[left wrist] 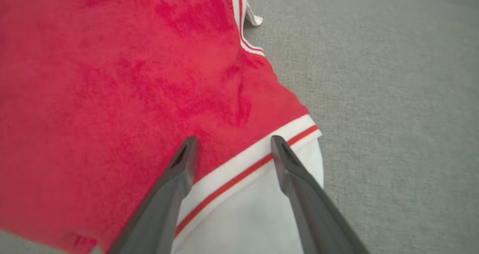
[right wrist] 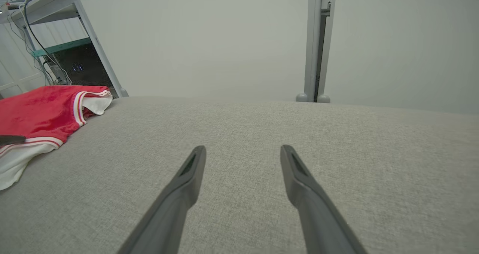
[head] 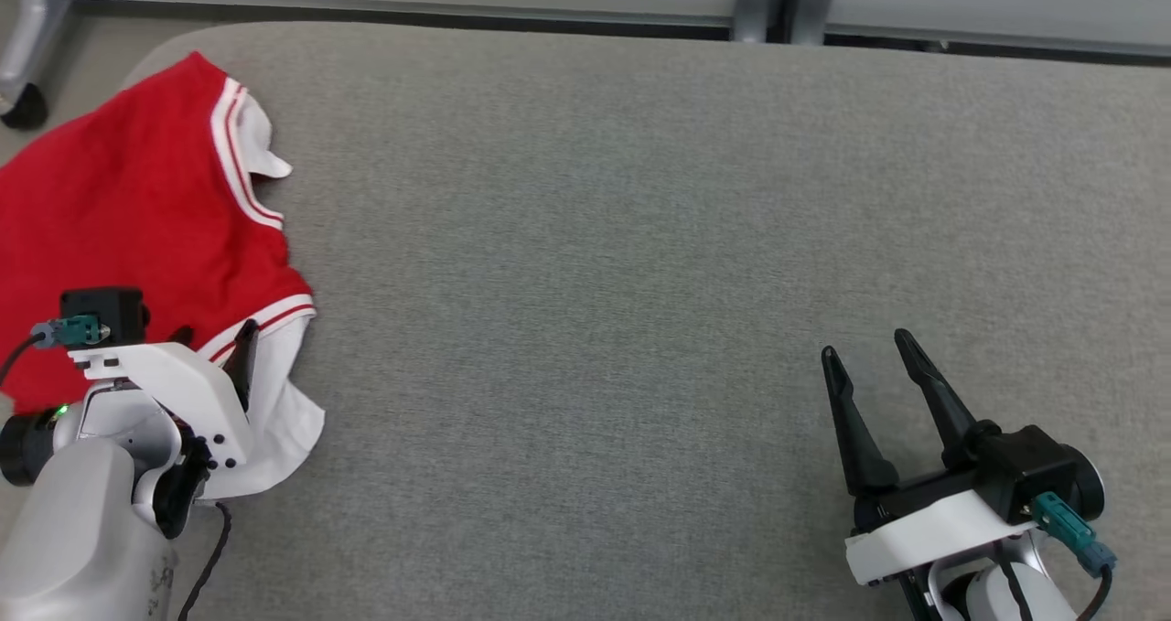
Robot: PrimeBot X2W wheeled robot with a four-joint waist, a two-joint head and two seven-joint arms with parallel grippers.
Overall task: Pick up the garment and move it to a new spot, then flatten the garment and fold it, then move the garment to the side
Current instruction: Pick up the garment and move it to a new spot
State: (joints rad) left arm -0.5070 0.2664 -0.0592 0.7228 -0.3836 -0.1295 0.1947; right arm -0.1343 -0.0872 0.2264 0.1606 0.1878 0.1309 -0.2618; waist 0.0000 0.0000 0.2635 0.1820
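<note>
The garment (head: 137, 209), red with white trim, was laid at the left edge of the grey surface (head: 640, 283). The left fingers (left wrist: 185, 160) were spread wide over its striped hem, one tip over red cloth, the other over the white band; nothing was gripped. The right fingers (head: 846, 411) were spread wide over bare surface, well apart from the garment, and nothing was held.

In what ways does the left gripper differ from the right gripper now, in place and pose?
The left gripper hangs over the red and white garment, with the striped band running between its fingers; the right gripper is over bare gray surface, well away from the garment. The left gripper points down at the garment; the right gripper points nearly level, toward the far wall. Both are open and hold nothing.
</note>
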